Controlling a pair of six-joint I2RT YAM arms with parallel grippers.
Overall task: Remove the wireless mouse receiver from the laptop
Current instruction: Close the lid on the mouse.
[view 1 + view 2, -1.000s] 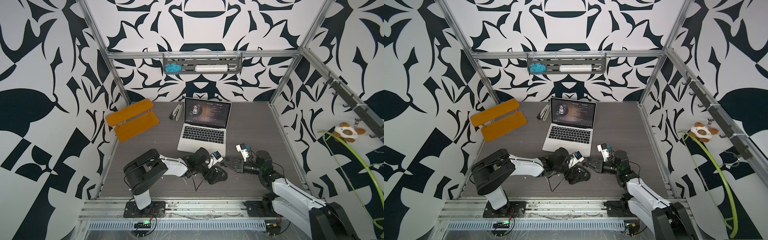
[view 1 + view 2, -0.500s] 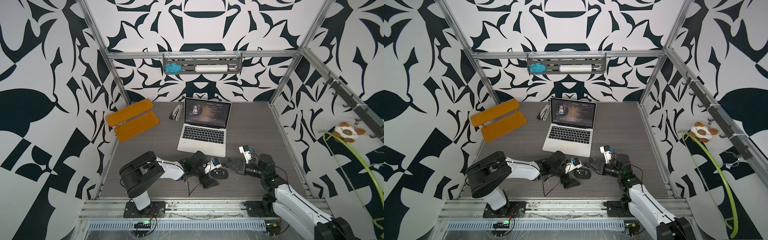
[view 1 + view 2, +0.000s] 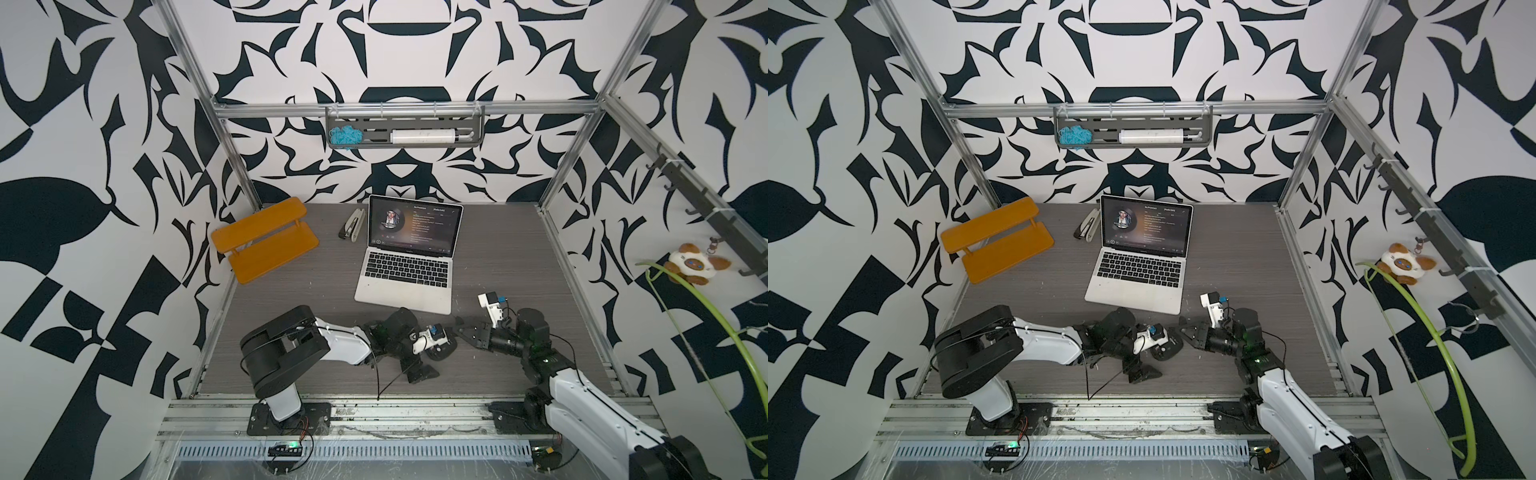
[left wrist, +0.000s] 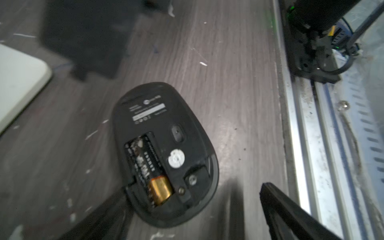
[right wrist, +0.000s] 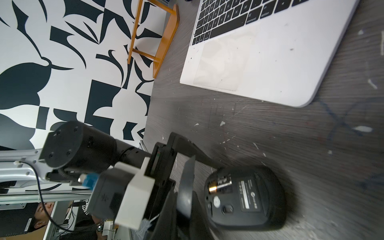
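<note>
Fingers (image 4: pixel 291 220) of the left gripper (image 4: pixel 194 188) are spread as wide as they go and hold nothing. A black mouse (image 4: pixel 162 124) lies on its back on the grey table (image 4: pixel 228 83), and its open compartment shows a battery (image 4: pixel 149 166) with a copper-coloured end. The battery end of the mouse reaches in between the two fingers. One finger, dark and blurred, sits right at that end, and whether it touches cannot be told. The other finger stands clear of the mouse, on the side toward the front rail.

In a top view the right gripper (image 3: pixel 460 323) is closed tight. It lies low over the table and points toward the mouse from the opposite side to the left gripper. Its tip is near the mouse, but contact cannot be judged from above. Whether anything is pinched in that tip is too small to tell, and its own wrist view does not show the fingertips clearly.

The laptop (image 3: pixel 405 286) stands open near the middle of the table, behind both grippers, with a round portrait and lines of text on its dark screen. Its front right corner is the part nearest the right gripper, and the two are apart. The mouse lies just in front of the laptop's front edge, not touching it.

The receiver cannot be made out in any view, neither along the laptop's edges nor at either gripper.

An orange shelf (image 3: pixel 266 241) and a stapler (image 3: pixel 353 224) sit at the back left, well apart from both arms.
</note>
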